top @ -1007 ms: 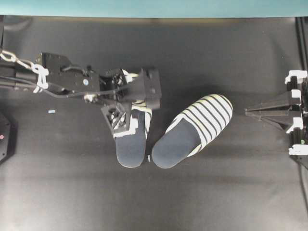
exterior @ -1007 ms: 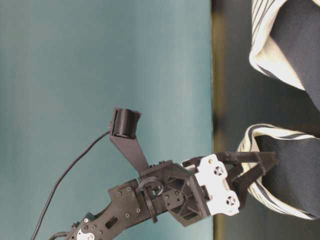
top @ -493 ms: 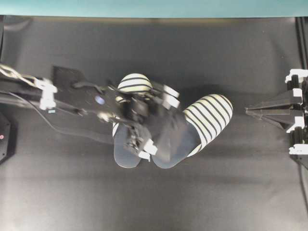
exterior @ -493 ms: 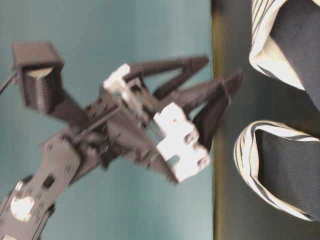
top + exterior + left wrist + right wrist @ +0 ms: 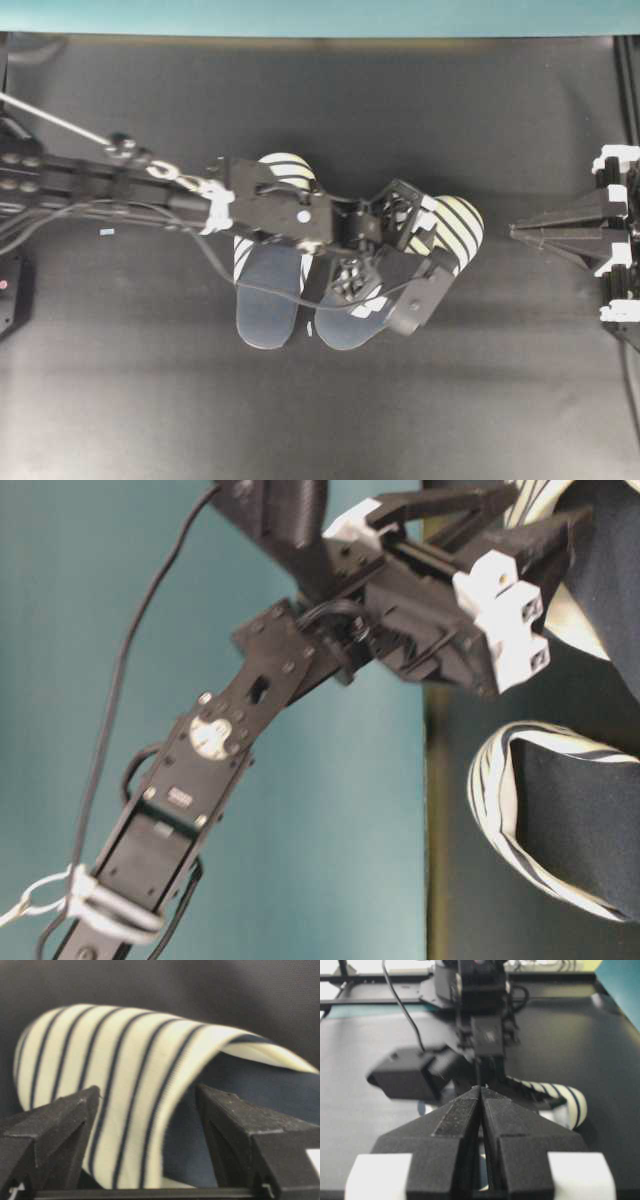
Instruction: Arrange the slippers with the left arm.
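The left arm stretches long and nearly level across the dark mat from the left edge of the overhead view, cables and white ties running along it. Its wrist is rolled, so the left gripper sits slanted over the right slipper, which lies at an angle in the middle of the mat. The lattice fingers stand wide apart, one on each side of that slipper's striped toe cover; in the wrist view the cover fills the gap between them, and whether the pads touch the fabric cannot be told.

The left slipper lies just beside the right one, on the arm's side, its toe under the arm and its heel end close to the other's heel. Both have soft ribbed toe covers in cream-white with thin dark navy stripes, arched like a low tunnel, and flat, rounded blue-grey insoles.

The right gripper rests at the mat's right edge, well apart from the right slipper, pointing toward it, its two black pointed fingers pressed together on nothing.
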Robot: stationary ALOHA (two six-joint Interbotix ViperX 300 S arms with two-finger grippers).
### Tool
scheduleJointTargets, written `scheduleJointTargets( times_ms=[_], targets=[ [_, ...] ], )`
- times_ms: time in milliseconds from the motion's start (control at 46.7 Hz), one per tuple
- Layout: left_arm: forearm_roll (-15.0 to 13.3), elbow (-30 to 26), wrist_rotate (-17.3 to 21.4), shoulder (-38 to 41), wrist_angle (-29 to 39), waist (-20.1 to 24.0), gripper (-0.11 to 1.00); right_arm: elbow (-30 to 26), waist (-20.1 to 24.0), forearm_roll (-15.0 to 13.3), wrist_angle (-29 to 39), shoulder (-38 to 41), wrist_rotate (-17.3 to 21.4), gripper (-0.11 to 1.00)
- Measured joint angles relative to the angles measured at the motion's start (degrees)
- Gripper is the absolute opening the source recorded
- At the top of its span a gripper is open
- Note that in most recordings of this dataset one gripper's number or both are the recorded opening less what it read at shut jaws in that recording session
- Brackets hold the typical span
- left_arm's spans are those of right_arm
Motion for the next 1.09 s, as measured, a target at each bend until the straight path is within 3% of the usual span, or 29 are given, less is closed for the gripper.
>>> scheduleJointTargets(
  times_ms=[150,364,407,493,622,900,964,1093],
  targets=[
    [0.1,-1.9,-0.6,0.7,0.1,0.2,0.58,0.0,0.0,0.0,0.1,0.0,0.0,0.01],
    [0.0,-2.8,-1.9,0.5,4.0,-0.3,0.06,0.3,0.0,0.1,1.6,-0.6,0.0,0.01],
    [0.0,-3.0,-2.5,0.3,5.1,-0.3,0.01,0.4,0.0,0.1,1.8,-0.9,0.0,0.01],
    [0.0,-3.7,-4.8,-0.4,7.3,0.0,0.01,0.3,0.0,0.1,1.8,-1.6,0.0,0.01],
    [0.0,-5.2,-12.0,-2.5,11.3,1.4,0.01,0.4,0.0,0.1,1.8,-2.3,0.0,0.01],
    [0.1,-5.7,-35.1,-7.5,19.9,7.9,0.01,0.6,0.0,0.1,2.9,-3.3,0.8,0.01],
    [0.1,-4.7,-37.4,-8.2,20.4,8.2,0.01,0.6,0.0,0.1,3.0,-3.4,1.1,0.01],
    [0.0,-2.1,-36.8,-9.2,20.5,7.1,0.01,0.6,0.0,0.1,3.0,-3.4,1.5,0.01]
  ],
)
